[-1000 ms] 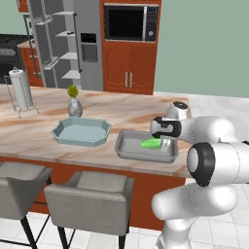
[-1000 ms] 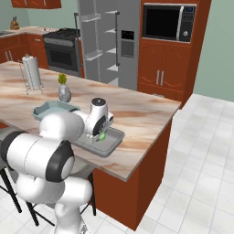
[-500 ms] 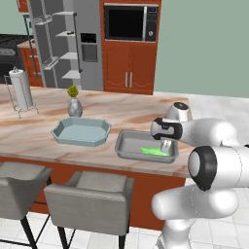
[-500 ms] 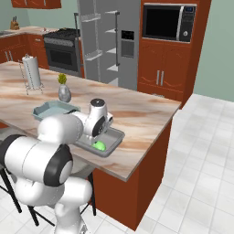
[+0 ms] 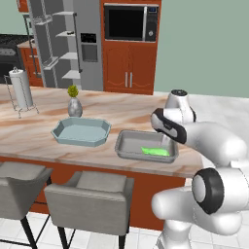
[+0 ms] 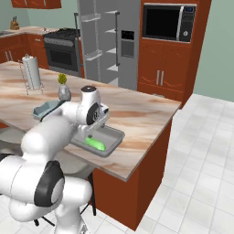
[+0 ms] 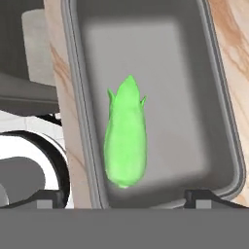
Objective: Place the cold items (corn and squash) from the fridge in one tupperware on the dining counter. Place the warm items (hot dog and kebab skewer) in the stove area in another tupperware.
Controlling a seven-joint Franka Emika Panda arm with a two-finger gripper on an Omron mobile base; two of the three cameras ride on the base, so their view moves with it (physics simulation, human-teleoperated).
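The squash (image 7: 125,142) lies free in the grey tupperware (image 7: 216,97), along one long wall, near the dining counter's (image 5: 136,114) front edge; the gripper (image 7: 121,197) hangs above it, jaws wide and empty; this drop looks finished; next comes lifting clear for another item.

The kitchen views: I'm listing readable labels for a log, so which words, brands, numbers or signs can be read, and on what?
None: no readable text in any view.
The microwave has a control strip too small to read.
The fridge has a dark dispenser panel with no legible marks.
The grey rectangular tray and the green vegetable in it bear no label.
The paper towel roll is blank.
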